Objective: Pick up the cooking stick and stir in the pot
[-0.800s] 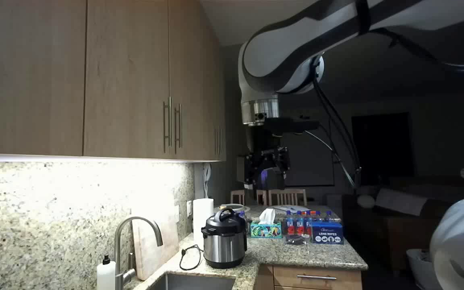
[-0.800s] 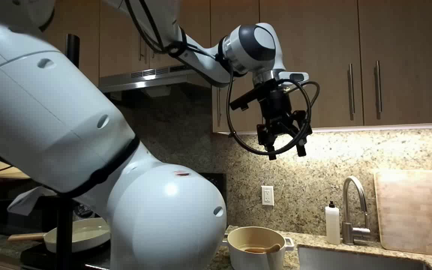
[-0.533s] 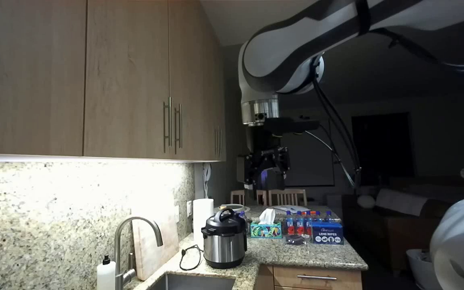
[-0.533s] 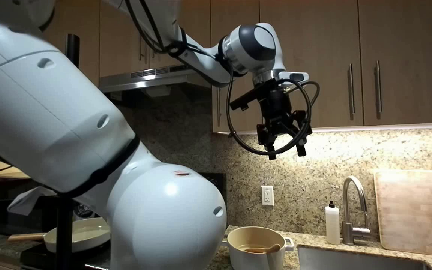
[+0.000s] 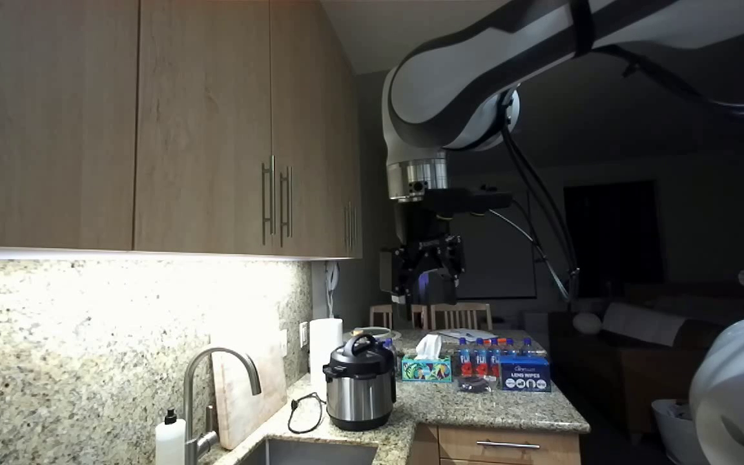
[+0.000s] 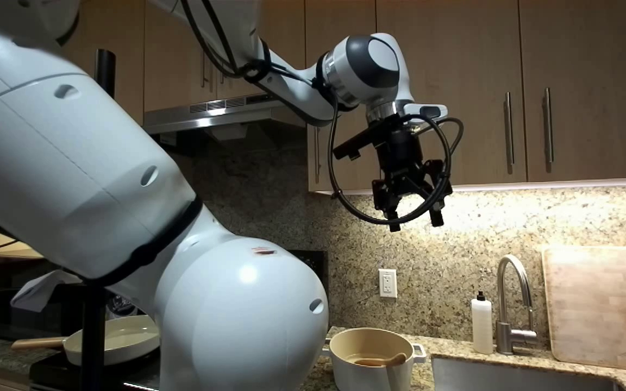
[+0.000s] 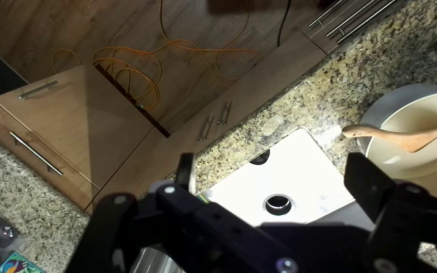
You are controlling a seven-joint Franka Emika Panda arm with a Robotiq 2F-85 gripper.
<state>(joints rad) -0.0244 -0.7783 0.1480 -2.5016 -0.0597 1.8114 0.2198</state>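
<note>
Likely pre-grasp: black two-finger gripper (image 6: 415,222) empty, jaws wide, high above and off to one side of round white cream-lined pot (image 6: 361,376). Brown wooden cooking stick (image 7: 408,140) lies in pot, handle (image 7: 356,131) sticking out. Next probably: shift over pot, descend, grip handle.

pot (image 6: 359,374): white outside, cream inside, upright on the granite counter (image 7: 340,91)
wooden spatula (image 7: 402,139): flat-bladed, tilted, blade inside the pot, handle end jutting past the rim
</note>
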